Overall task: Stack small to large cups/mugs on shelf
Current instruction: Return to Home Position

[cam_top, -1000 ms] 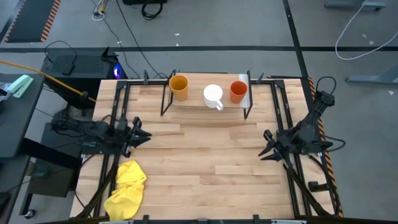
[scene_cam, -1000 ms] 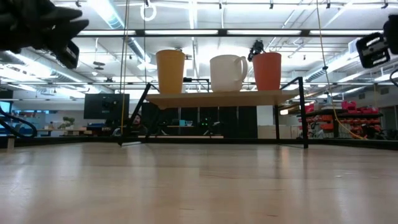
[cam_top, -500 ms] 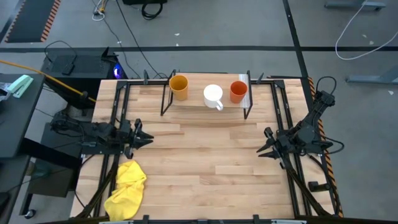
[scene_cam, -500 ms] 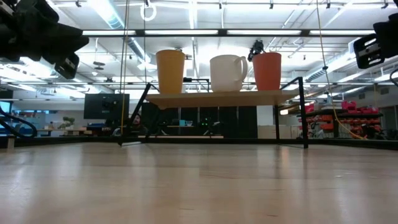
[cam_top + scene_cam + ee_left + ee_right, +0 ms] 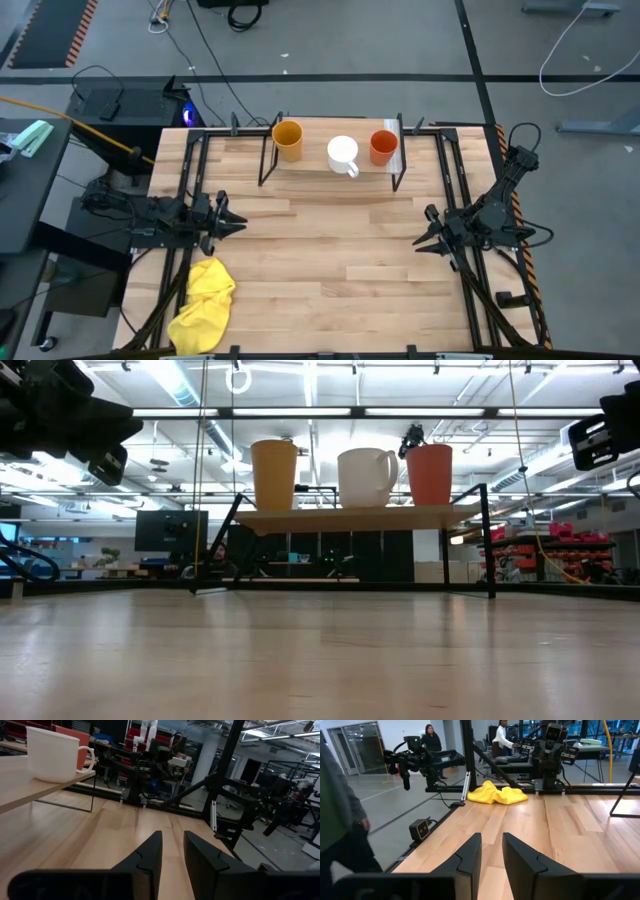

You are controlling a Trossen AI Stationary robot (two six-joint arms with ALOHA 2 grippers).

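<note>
Hovering empty near the table's sides, our left gripper (image 5: 236,214) and right gripper (image 5: 421,243) show only a narrow gap. Yellow cup (image 5: 288,135), white mug (image 5: 343,151) and red cup (image 5: 383,144) line the shelf (image 5: 312,166); we risk toppling them reaching in.

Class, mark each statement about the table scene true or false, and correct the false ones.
1. Three cups stand on the shelf. True.
2. The white mug stands between the other two. True.
3. The cups are nested in one stack. False: the yellow cup, mug and red cup stand apart in a row.
4. The left gripper holds the yellow cloth. False: its fingers are empty; the cloth lies on the table.
</note>
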